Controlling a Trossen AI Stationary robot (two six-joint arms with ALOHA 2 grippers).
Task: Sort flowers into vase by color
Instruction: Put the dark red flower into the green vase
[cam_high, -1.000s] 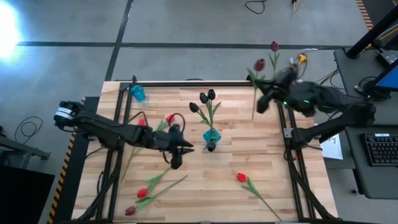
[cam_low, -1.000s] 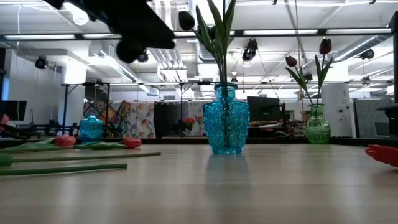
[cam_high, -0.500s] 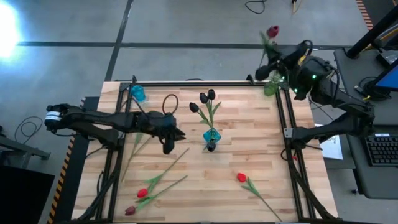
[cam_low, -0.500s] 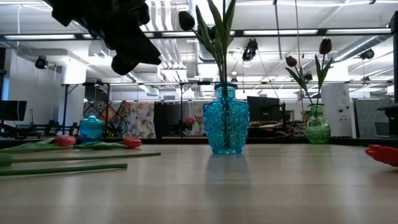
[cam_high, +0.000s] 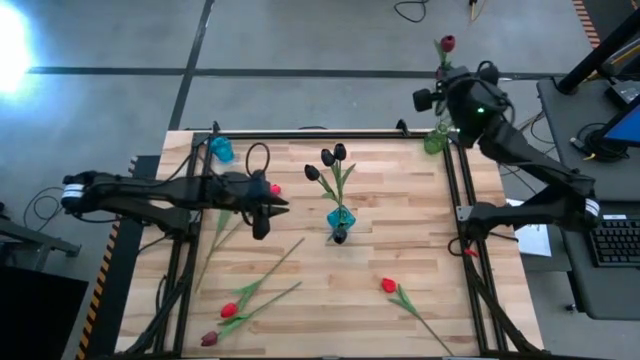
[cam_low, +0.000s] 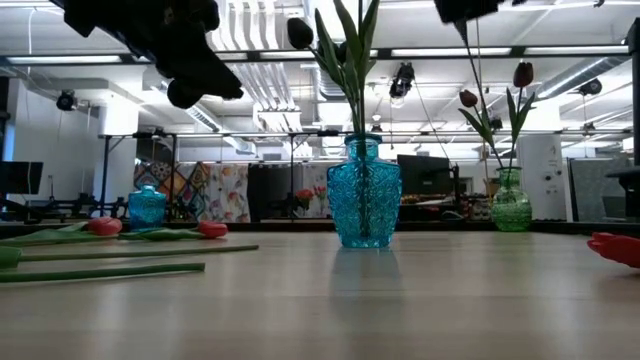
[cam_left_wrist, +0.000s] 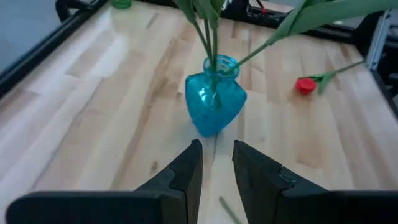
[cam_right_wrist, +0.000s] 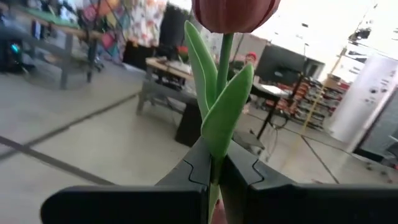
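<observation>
My right gripper (cam_high: 441, 88) is past the table's far right corner, above the green vase (cam_high: 435, 141), and is shut on a dark maroon tulip (cam_high: 446, 43). In the low view the green vase (cam_low: 510, 204) holds two maroon tulips. The blue vase (cam_high: 339, 222) at mid-table holds black tulips (cam_high: 331, 158). My left gripper (cam_high: 262, 215) hangs above the table just left of the blue vase, narrowly open and empty (cam_left_wrist: 216, 163). Red tulips (cam_high: 388, 285) (cam_high: 229, 310) (cam_high: 275, 188) and a maroon tulip (cam_high: 209, 339) lie flat on the table. My right gripper pinches the tulip's green stem (cam_right_wrist: 215, 167) between its two fingers, just below a leaf (cam_right_wrist: 227, 109). The leaf and the maroon head (cam_right_wrist: 235, 14) stand out past the fingertips. The tulip is lifted clear of the table; the gripper hides the stem's lower part.
A small blue vase (cam_high: 222, 150) stands at the far left corner. Black frame rails (cam_high: 463, 215) run along the table's left and right sides. A loose green stem (cam_high: 282, 258) lies left of centre. Bare wood shows at the near middle.
My right gripper has gone with the tulip from over the table's far right part out past the far edge, and has turned about. My left gripper has drawn away from the blue vase toward the table's left and far edges.
</observation>
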